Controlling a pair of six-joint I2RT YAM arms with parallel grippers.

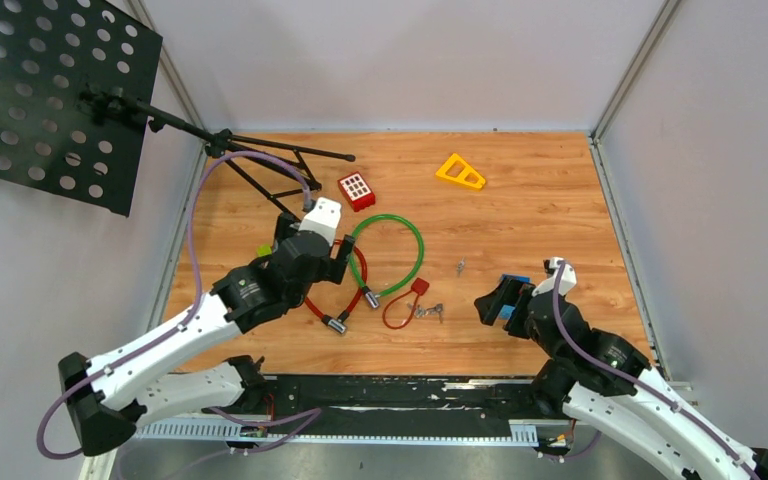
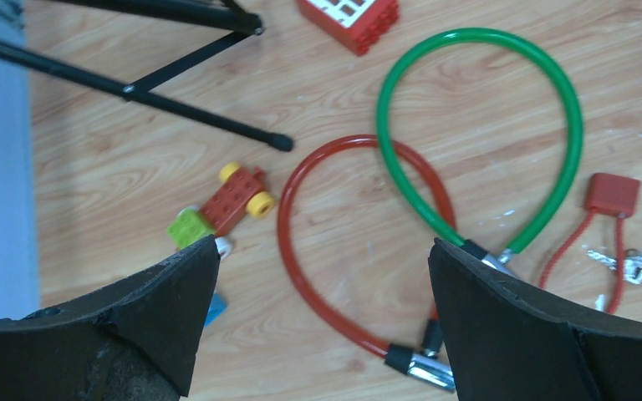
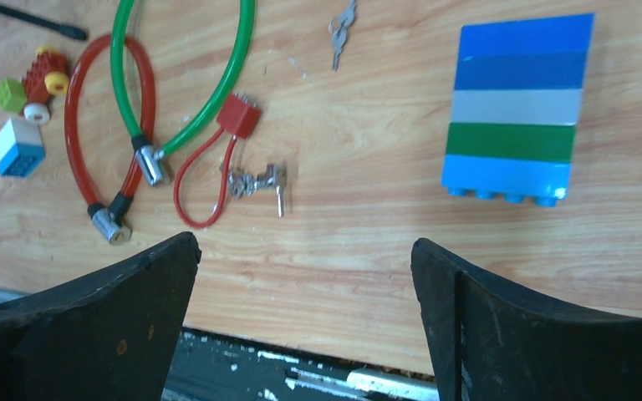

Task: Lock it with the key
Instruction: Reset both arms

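Left gripper [image 2: 322, 246] is spread wide with nothing between its fingers, hanging over the red cable lock [image 2: 288, 242], whose loop fills the middle of the left wrist view. Right gripper [image 3: 305, 244] is just as wide open and empty too, sitting lower right in the top view, right next to a blue, white and green striped block [image 3: 518, 109].

Key-wise: a small key bunch [image 3: 255, 180] lies flat on the wooden table [image 1: 560, 220], about centre of the top view, just beside the thin red cable loop of a little red padlock [image 3: 238, 114]. Neither gripper is touching it. One more loose key [image 3: 341, 29] lies by itself, up and to the right of the bunch in the top view.

Green cable lock [image 2: 573, 134] crosses the red one, and both have their metal ends lying close together just left of the padlock's loop. Some toy bricks [image 2: 238, 198] sit left of the red loop. A red brick [image 1: 356, 190] and a yellow triangle [image 1: 460, 172] are further up, and a black music stand [image 1: 50, 100] takes the upper left corner.
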